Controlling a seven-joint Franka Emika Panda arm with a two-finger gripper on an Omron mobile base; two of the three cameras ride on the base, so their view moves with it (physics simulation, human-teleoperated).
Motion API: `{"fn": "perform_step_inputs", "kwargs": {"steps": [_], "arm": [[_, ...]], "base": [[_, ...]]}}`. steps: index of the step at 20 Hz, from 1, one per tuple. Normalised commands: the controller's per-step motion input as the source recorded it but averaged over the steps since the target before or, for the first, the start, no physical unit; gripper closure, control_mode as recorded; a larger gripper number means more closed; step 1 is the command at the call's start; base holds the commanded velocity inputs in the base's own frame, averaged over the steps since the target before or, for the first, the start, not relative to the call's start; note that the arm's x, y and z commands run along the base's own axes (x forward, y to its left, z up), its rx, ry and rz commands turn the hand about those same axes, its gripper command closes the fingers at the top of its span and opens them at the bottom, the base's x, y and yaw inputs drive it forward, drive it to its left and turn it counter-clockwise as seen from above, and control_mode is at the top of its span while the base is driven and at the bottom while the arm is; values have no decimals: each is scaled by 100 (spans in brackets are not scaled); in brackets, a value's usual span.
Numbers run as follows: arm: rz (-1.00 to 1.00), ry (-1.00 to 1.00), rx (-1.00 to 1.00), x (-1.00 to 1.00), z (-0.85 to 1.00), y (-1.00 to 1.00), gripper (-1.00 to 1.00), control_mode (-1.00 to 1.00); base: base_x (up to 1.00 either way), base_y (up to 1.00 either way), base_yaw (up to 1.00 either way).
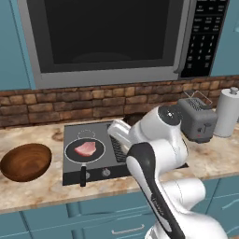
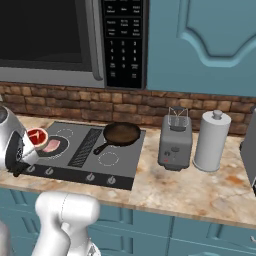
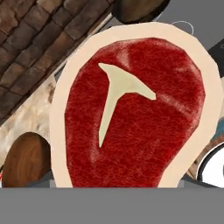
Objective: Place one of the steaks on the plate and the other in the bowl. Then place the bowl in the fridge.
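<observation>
A deep red steak [image 3: 135, 113] with a pale fat rim and a white bone mark hangs close before the hand camera. In the right base view this steak [image 2: 36, 136] sits at my gripper [image 2: 33, 141], which is shut on it above the front left burner. The pale pink steak [image 1: 85, 149] lies in a black pan [image 1: 70, 153] on the stove. The brown wooden bowl [image 1: 25, 161] stands on the counter left of the stove. A white disc with a dark rim, seemingly the plate [image 3: 214, 165], peeks out at the hand view's lower right. The fridge is out of view.
A second black frying pan [image 2: 121, 134] sits on the rear right burner. Right of the stove [image 2: 85, 155] stand a grey toaster [image 2: 175, 142] and a paper towel roll [image 2: 212, 140]. A microwave [image 1: 107, 37] hangs overhead. My own arm blocks the stove's middle in the left base view.
</observation>
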Motion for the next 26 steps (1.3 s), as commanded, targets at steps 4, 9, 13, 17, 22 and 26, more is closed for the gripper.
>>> {"fn": "perform_step_inputs", "kwargs": {"steps": [4, 9, 13, 17, 22, 26], "arm": [[21, 0, 0, -19, 2, 77, 100, -100], [37, 4, 0, 5, 0, 32, 100, -100], [45, 9, 0, 16, -2, 31, 100, -100], [30, 3, -6, 23, -20, 67, 100, -100], [15, 0, -9, 32, -23, 70, 100, -100], [10, 0, -6, 38, -11, 51, 100, -100]], "base": [[0, 0, 0], [0, 0, 0], [0, 0, 0], [0, 0, 0], [0, 0, 0], [0, 0, 0]]}}
